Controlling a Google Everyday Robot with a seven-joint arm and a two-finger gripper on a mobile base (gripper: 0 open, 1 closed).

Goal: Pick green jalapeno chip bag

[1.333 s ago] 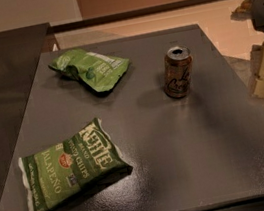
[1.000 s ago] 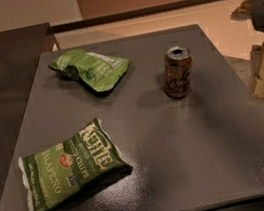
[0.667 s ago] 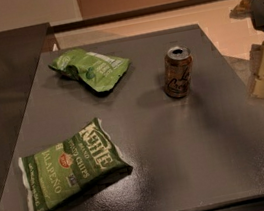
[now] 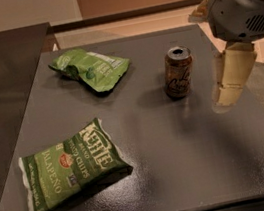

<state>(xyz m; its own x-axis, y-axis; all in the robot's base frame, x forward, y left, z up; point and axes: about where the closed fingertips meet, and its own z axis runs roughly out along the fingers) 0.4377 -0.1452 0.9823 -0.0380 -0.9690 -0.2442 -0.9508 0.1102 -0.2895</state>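
The green jalapeno chip bag (image 4: 69,167), a Kettle brand bag with white lettering, lies flat at the front left of the dark grey table (image 4: 184,169). My gripper (image 4: 225,98), cream-coloured under a grey arm housing, hangs at the right side of the table. It is just right of a soda can and far from the jalapeno bag, and it holds nothing.
A second, lighter green chip bag (image 4: 92,68) lies crumpled at the back left. A brown soda can (image 4: 178,71) stands upright at the back right, close to my gripper. A dark counter (image 4: 2,89) adjoins the table on the left.
My gripper has moved left, from beyond the table's right edge to over the table beside the can. The bags and the can have not moved.
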